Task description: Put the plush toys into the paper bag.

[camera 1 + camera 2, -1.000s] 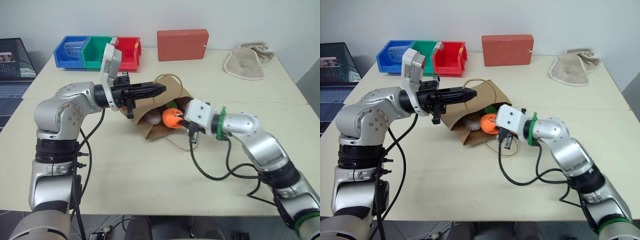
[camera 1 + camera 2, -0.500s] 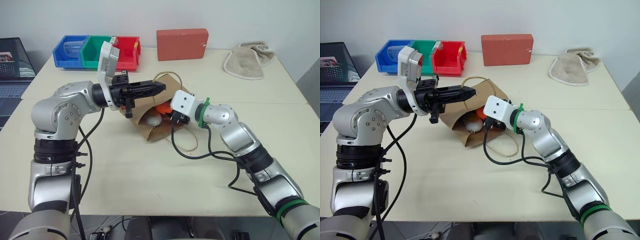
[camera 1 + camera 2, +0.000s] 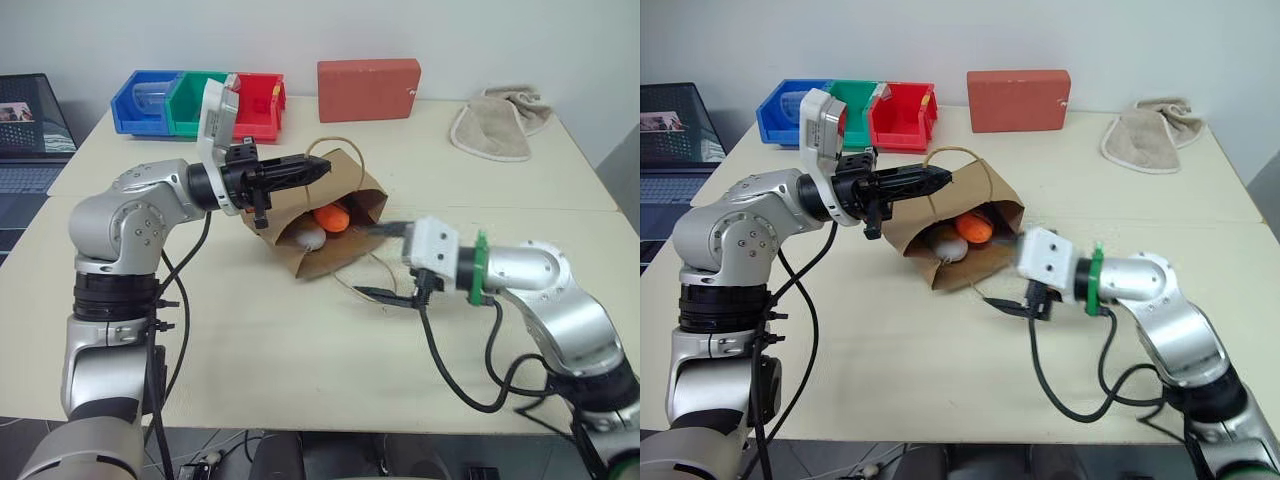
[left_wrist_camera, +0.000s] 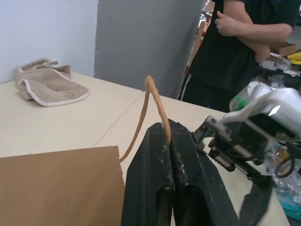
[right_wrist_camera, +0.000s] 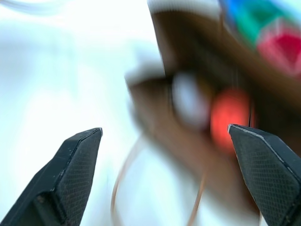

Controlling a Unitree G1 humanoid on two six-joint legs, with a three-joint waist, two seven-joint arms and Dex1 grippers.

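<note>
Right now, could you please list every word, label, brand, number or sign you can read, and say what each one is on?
None: no word, number or sign can be read here.
The laptop screen shows a small picture, too small to make out.
The paper bag, red box and coloured bins bear no print facing the camera.

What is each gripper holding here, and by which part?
The left gripper is shut on the paper bag, pinching it by the loop handle. The right gripper is open and holds nothing.

Red box [image 3: 368,88], beige towel [image 3: 497,122], bins [image 3: 197,102]
</note>
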